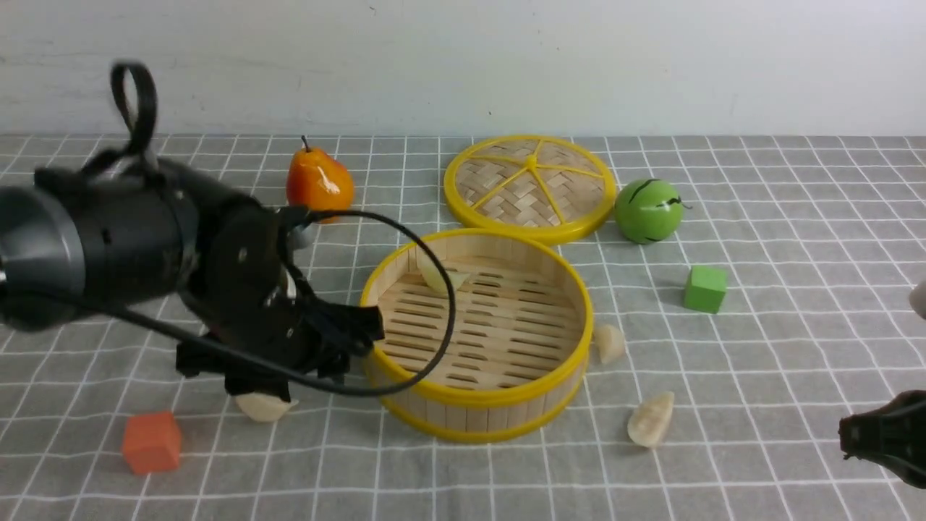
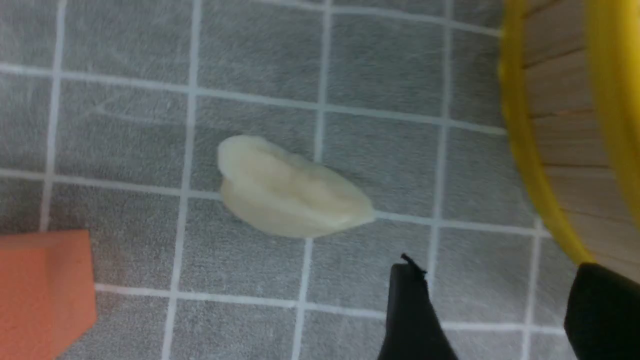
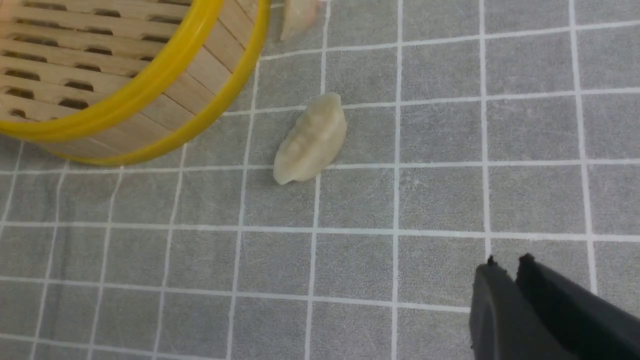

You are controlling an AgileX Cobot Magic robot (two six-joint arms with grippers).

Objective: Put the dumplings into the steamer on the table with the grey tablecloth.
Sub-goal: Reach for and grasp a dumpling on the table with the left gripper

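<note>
The steamer [image 1: 477, 396] stands mid-table on the grey tablecloth [image 1: 796, 362]. One dumpling [image 1: 441, 277] lies inside it at the back. A second dumpling [image 1: 609, 342] touches its right wall. A third [image 1: 651, 420] lies front right of it and shows in the right wrist view [image 3: 311, 140]. A fourth [image 1: 264, 407] lies on the cloth left of the steamer, below my left arm, and shows in the left wrist view [image 2: 290, 192]. My left gripper [image 1: 347, 340] is open and empty [image 2: 500, 267], beside the steamer wall [image 2: 565, 125]. My right gripper [image 1: 850, 434] is shut and empty [image 3: 507, 262], low at the front right.
An orange cube [image 1: 150, 441] sits front left, close to the fourth dumpling. The woven lid [image 1: 529, 187] lies behind the steamer, with an orange pear [image 1: 318, 181] to its left and a green ball [image 1: 647, 210] to its right. A green cube [image 1: 705, 288] is right of the steamer.
</note>
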